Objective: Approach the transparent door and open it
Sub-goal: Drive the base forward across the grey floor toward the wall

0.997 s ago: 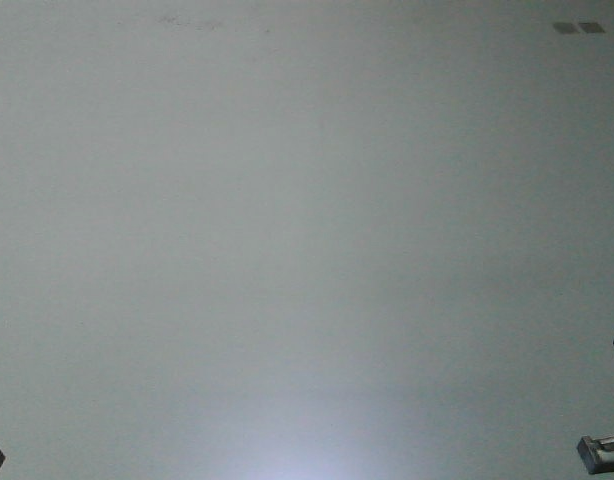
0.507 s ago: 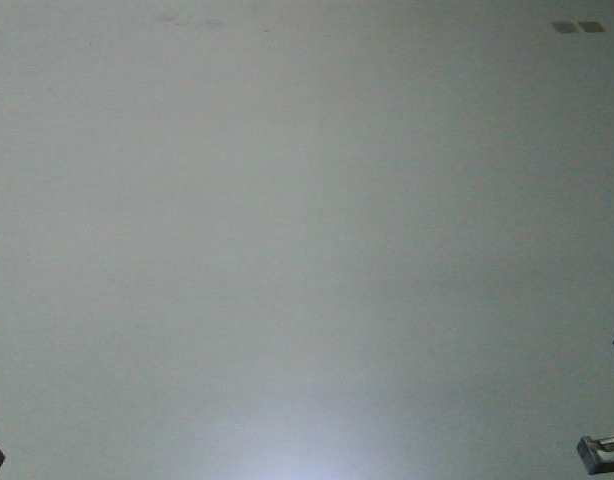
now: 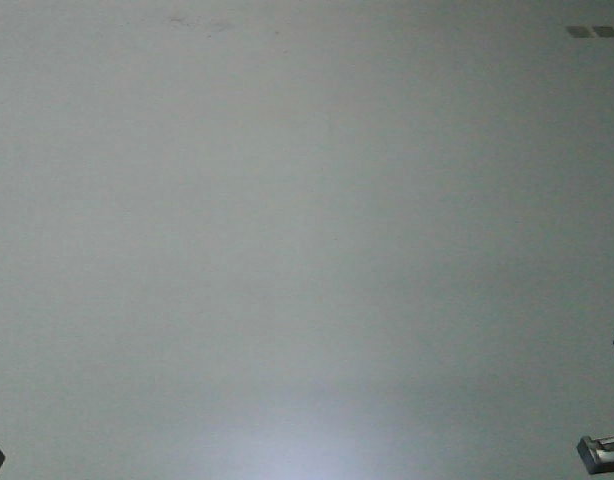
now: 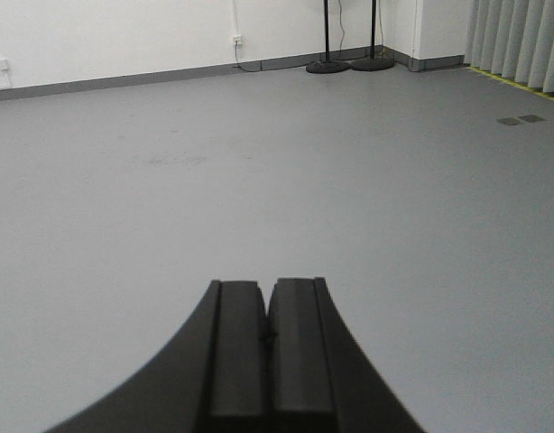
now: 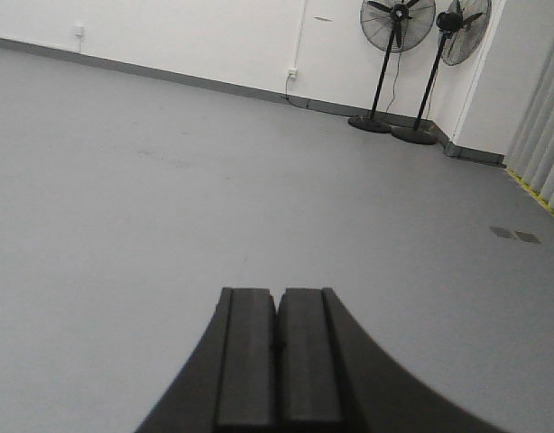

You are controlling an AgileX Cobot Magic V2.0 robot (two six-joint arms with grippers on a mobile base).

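Left gripper (image 4: pixel 268 336): closed tight, empty.
Right gripper (image 5: pixel 277 347): closed tight, empty.
Floor (image 4: pixel 259 180): grey, beneath and ahead.
Fans (image 5: pixel 399 20): far ahead, rightward.

floor (image 5: pixel 169 180): grey | walls (image 5: pixel 169 36): white, grey skirting (image 4: pixel 124 81) | two pedestal fans (image 5: pixel 399 20) near corner | vertical blinds (image 4: pixel 521 41)

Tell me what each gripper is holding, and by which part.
Nothing. The left gripper and the right gripper are both shut, jaws pressed together with nothing between them, above the bare grey floor.
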